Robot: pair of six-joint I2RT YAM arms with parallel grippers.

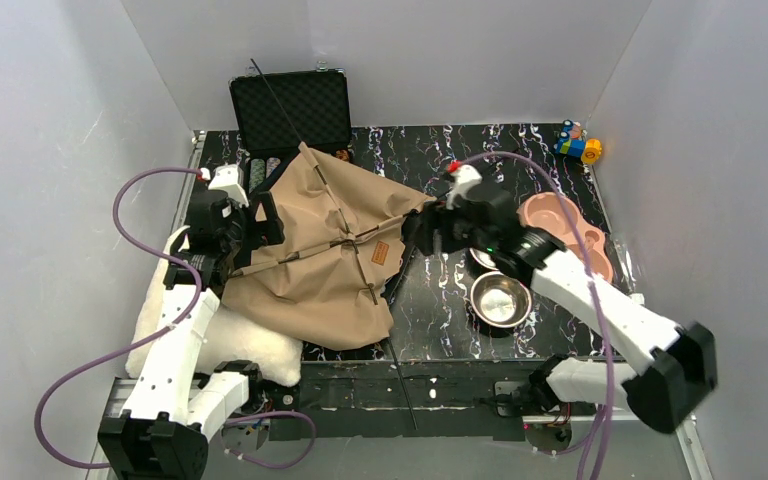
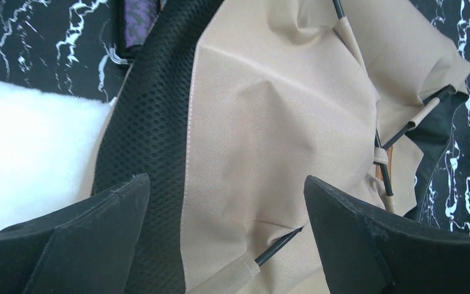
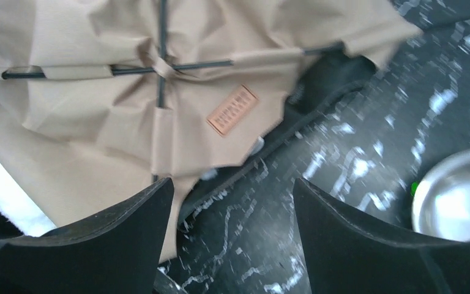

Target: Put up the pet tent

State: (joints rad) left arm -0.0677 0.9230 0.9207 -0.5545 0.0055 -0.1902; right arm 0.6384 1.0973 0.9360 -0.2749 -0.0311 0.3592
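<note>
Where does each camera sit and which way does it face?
Top external: above and behind the bases, looking down on table and pet tent; left arm and right arm show.
Left wrist: looks past its open left pincer at tent canvas and cushion.
Right wrist: looks past its open right pincer at label patch and steel bowl.
Shared: both wrist views show the tent's black poles.

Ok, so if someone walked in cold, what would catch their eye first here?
The tan pet tent lies collapsed and crumpled on the left-middle of the black marble table, with its thin black poles crossing on top. The left hand and right hand flank it, both open. A shiny steel bowl sits just to its right.
</note>
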